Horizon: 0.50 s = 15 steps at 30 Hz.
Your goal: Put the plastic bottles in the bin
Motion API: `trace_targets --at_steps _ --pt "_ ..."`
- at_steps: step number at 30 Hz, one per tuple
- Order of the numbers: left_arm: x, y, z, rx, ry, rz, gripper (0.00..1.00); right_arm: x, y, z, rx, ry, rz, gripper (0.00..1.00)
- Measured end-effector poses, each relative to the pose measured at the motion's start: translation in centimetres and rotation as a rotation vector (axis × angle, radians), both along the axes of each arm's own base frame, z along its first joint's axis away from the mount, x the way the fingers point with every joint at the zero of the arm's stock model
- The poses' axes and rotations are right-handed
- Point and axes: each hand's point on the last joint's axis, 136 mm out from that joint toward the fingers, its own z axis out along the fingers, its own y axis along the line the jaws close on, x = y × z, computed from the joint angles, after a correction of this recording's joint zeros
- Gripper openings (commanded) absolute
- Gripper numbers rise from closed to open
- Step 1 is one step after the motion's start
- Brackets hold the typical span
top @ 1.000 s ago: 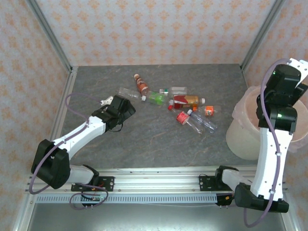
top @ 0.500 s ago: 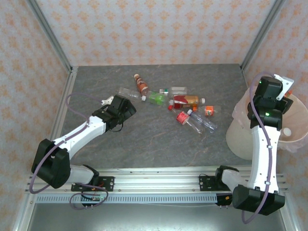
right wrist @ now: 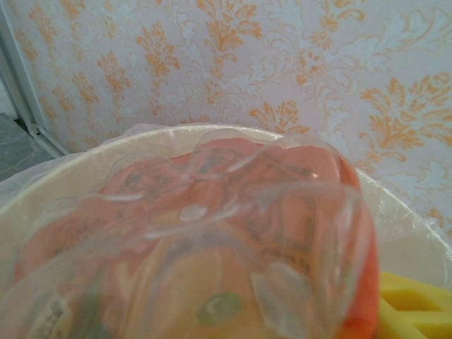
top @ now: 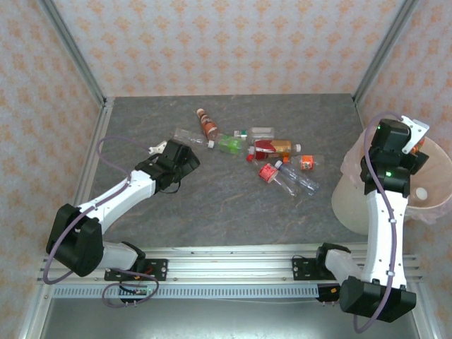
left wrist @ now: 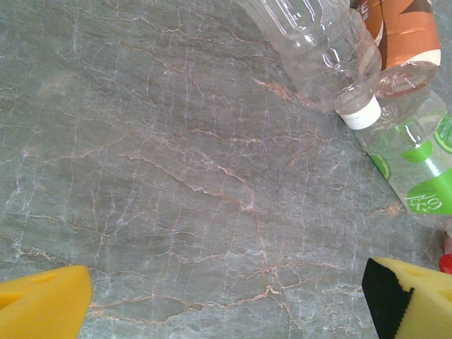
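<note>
Bin (top: pixel 353 201) first: it is a wide round pail on the right side of the table (top: pixel 233 212). The right gripper (top: pixel 413 138) hangs over its open top and is opening to let go of a squashed bottle (right wrist: pixel 212 233). I think letting go would drop it straight inside.

The other bottles (top: pixel 272 159) lie in a heap at the back middle, well away from the bin. The left gripper (left wrist: pixel 226 296) is the nearer one to them. Its pads are wide apart with nothing between. A clear bottle (left wrist: pixel 328 49) lies slanted ahead and to its right, white cap end closest, with bare table in between.
</note>
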Motion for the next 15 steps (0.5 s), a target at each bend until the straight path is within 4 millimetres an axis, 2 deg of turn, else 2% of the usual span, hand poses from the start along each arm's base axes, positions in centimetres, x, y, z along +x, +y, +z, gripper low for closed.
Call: trace_targets --at_steps 12,15 --pt "-0.3 0.1 -0.2 0.006 0.013 0.0 1.0 -0.1 1.1 1.2 0.026 -0.089 0.06 0.82" --pt "-0.3 0.1 -0.2 0.006 0.014 0.0 1.0 0.1 1.3 1.2 0.038 -0.102 0.072 0.89"
